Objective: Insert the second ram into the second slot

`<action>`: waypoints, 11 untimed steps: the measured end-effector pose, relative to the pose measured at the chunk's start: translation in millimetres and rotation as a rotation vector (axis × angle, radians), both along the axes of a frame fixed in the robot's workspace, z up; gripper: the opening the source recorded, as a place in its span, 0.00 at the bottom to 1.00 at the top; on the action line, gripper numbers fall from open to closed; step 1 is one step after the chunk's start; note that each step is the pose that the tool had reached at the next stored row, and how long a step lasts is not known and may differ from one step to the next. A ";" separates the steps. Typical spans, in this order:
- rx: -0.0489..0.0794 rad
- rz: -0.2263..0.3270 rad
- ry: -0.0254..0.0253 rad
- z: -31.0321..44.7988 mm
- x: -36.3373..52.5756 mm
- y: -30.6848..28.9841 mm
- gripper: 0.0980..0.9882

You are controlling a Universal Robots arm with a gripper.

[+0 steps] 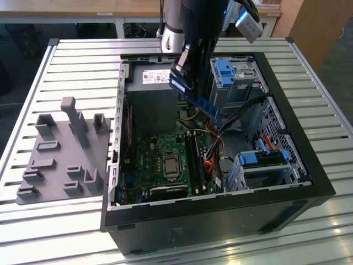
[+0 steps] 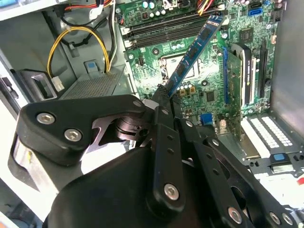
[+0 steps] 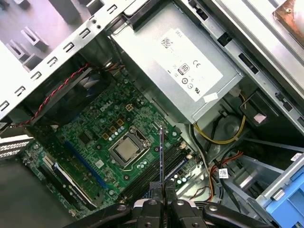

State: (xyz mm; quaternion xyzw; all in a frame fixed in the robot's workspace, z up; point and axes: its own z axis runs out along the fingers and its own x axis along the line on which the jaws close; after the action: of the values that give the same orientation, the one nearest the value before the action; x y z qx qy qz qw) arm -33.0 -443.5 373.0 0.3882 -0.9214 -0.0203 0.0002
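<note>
My gripper (image 1: 183,70) hangs over the open computer case (image 1: 287,182) and is shut on the second ram (image 1: 201,101), a long thin blue stick. It holds the stick by one end, tilted, well above the green motherboard (image 1: 157,160). In the second wrist view the fingers (image 2: 164,118) clamp the ram (image 2: 191,53), whose free end points toward the long black memory slots (image 2: 164,26). The first wrist view has the ram (image 3: 161,154) edge-on, above the slots (image 3: 147,183) beside the processor socket (image 3: 125,149). I cannot tell which one is the second slot.
A grey power supply (image 1: 150,78) sits at the back of the case. Blue drive cages (image 1: 225,70) and loose cables (image 1: 220,144) crowd the exterior view's right. A grey fixture plate (image 1: 60,157) with upright pegs lies on the slatted table at the exterior view's left.
</note>
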 end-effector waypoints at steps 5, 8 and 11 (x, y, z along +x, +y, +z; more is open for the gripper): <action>-0.001 -0.032 0.0000 0.0 0.0 0.0 0.04; -0.001 -0.048 0.0000 0.0 0.0 0.0 0.04; -0.001 -0.063 0.0000 0.0 0.0 0.0 0.04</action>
State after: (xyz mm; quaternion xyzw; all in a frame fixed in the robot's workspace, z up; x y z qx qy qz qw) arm -33.0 -443.5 373.0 0.3588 -0.9332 -0.0200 -0.0003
